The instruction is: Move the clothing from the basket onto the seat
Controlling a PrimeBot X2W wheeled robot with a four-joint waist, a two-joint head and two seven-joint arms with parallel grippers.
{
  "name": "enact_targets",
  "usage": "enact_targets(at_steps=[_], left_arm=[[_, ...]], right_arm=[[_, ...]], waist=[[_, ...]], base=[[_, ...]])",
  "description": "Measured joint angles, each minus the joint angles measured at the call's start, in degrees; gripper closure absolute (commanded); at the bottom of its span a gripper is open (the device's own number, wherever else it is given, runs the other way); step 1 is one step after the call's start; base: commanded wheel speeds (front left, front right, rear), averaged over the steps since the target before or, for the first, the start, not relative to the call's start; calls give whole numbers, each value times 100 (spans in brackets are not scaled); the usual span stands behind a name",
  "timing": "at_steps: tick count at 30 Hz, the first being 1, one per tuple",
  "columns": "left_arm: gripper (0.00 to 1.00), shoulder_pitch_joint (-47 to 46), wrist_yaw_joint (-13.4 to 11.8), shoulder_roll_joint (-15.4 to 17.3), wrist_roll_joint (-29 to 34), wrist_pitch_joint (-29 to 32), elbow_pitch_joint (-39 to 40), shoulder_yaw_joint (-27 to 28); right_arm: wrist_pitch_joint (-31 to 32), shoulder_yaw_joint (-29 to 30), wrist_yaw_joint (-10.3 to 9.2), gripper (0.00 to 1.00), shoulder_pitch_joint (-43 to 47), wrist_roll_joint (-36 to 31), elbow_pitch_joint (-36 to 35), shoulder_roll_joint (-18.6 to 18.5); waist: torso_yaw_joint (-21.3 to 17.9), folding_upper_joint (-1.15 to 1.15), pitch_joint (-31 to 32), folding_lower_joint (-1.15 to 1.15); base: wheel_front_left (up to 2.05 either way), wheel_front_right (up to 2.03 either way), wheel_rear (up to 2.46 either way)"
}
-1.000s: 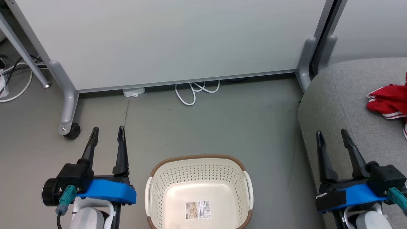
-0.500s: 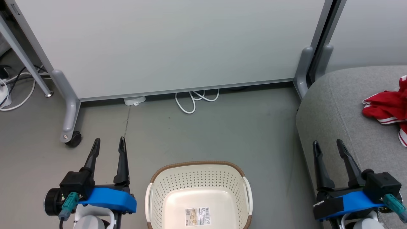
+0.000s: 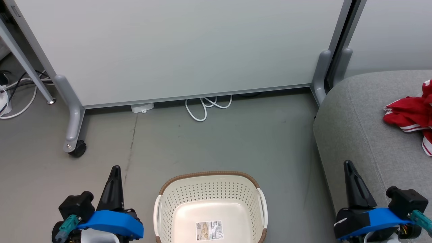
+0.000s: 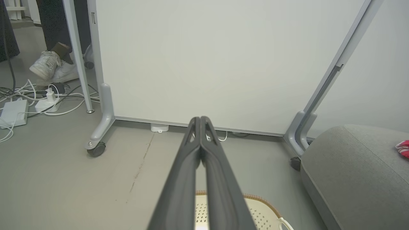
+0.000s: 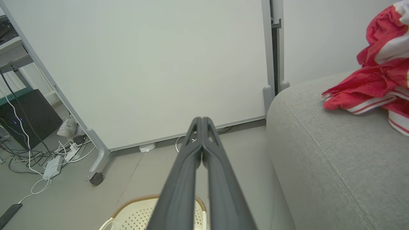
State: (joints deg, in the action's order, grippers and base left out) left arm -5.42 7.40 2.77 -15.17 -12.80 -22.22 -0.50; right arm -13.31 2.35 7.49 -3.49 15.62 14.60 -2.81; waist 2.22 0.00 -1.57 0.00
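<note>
We have just closed both tools: the left end effector [image 3: 115, 170] and the right end effector [image 3: 349, 167], fingers spread half a second ago, now have them pressed together on nothing. Between them the basket [image 3: 209, 174] holds only its barcode sticker [image 3: 209, 230], while the clothing [image 3: 410, 113] lies bunched on the seat [image 3: 357, 135] to our right. We judge the transfer not yet done.

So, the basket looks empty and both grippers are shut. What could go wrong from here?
The right gripper sits close beside the seat; a turn at the waist could knock them together. The basket stands right before the robot; rolling forward would probably push it. A power strip lies on the floor at the left, a hazard for the wheels.
</note>
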Motion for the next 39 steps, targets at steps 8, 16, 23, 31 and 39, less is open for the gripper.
enact_targets(at_steps=[8, 16, 23, 31, 39], left_arm=[[100, 0, 0, -1, -954, 221, 111, 76], [100, 0, 0, -1, -1819, 432, 204, 156], [100, 0, 0, -1, -2423, 584, 268, 198], [100, -2, 0, -1, -3061, 748, 333, 265], [100, -3, 0, -1, -3660, 903, 389, 328]], right_arm=[[238, 44, 0, 100, -2, 945, -5, 1], [467, 92, 0, 100, -10, 1806, -13, 2], [620, 126, 0, 100, -16, 2399, -16, 2], [778, 163, -1, 100, -38, 3044, -19, 2], [928, 188, -1, 100, -46, 3640, -22, 2]], waist=[[-17, 0, 10, 0], [-34, 0, 20, 0], [-47, 0, 28, 0], [-61, 0, 38, 0], [-76, 0, 47, 0]], base=[[0, 0, 0], [0, 0, 0], [0, 0, 0], [0, 0, 0], [0, 0, 0]])
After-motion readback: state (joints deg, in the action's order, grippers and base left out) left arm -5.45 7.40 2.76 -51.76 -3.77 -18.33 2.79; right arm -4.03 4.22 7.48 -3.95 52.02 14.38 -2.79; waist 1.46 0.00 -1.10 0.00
